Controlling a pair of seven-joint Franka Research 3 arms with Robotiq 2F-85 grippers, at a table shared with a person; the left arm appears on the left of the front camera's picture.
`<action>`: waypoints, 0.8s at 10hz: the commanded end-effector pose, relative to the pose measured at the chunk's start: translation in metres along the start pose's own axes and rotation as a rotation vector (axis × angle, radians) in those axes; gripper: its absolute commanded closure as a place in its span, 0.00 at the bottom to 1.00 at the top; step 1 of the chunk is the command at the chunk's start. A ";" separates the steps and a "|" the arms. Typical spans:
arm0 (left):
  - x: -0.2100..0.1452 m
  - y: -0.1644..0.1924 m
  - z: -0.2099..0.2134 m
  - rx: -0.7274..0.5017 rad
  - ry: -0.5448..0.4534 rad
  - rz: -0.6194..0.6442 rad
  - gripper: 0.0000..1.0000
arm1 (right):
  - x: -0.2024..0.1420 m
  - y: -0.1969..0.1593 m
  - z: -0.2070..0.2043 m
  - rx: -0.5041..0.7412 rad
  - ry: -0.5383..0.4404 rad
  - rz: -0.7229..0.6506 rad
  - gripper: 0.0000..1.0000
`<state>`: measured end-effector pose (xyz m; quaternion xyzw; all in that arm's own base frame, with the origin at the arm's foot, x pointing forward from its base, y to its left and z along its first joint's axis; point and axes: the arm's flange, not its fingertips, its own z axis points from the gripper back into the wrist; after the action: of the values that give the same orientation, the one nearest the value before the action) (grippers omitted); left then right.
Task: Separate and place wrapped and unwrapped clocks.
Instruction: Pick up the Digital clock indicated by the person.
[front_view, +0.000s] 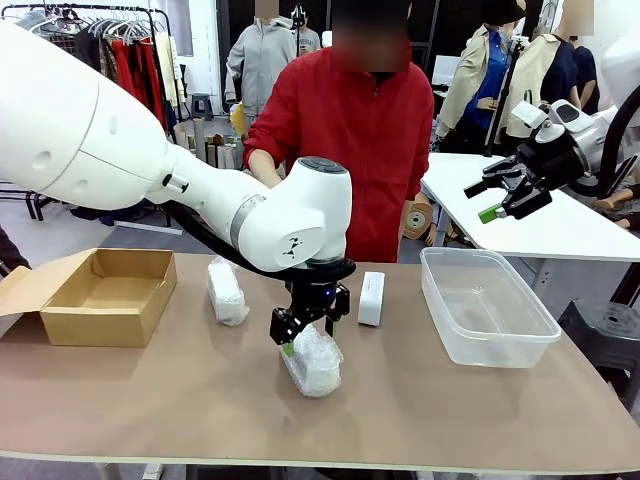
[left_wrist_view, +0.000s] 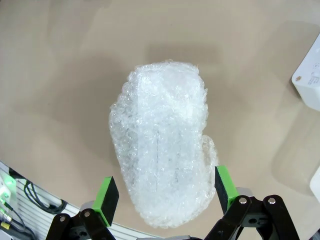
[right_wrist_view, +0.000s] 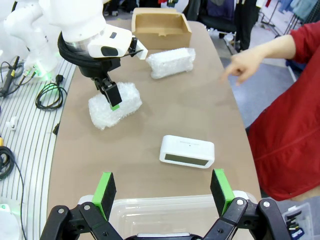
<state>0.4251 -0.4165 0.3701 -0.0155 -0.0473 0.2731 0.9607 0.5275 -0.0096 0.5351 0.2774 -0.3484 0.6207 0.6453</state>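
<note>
Front view spreads the table (front_view: 450, 410), an open cardboard box (front_view: 105, 295) at the robot's left and a clear tub (front_view: 487, 305) at its right. Between them lie two wrapped clocks, the farther wrapped clock (front_view: 227, 290) toward the box, and the bare clock (front_view: 371, 298) toward the tub. The left gripper (front_view: 300, 335) hangs wide open astride the nearer wrapped clock (front_view: 312, 365). The pick is not yet in hand, and closing squarely comes next. The right gripper (front_view: 490, 200) waits open aloft. Right wrist view adds the person's pointing hand (right_wrist_view: 240, 65).

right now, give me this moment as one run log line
left pincer: open, around near wrapped clock | right pincer: open, raised by clear tub | second wrapped clock, bare clock: on table, untouched
</note>
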 end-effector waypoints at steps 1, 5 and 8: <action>0.003 0.001 -0.010 -0.014 -0.012 -0.008 0.00 | 0.001 0.000 0.000 -0.001 0.000 0.000 0.00; 0.006 0.002 -0.026 0.007 0.009 -0.002 0.00 | 0.001 0.000 0.000 -0.001 0.000 0.000 0.00; 0.006 0.003 -0.033 -0.008 -0.013 -0.059 0.39 | 0.001 0.000 0.000 -0.001 0.000 0.000 0.00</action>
<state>0.4321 -0.4154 0.3424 -0.0131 -0.0398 0.2552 0.9660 0.5275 -0.0096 0.5351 0.2774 -0.3484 0.6207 0.6453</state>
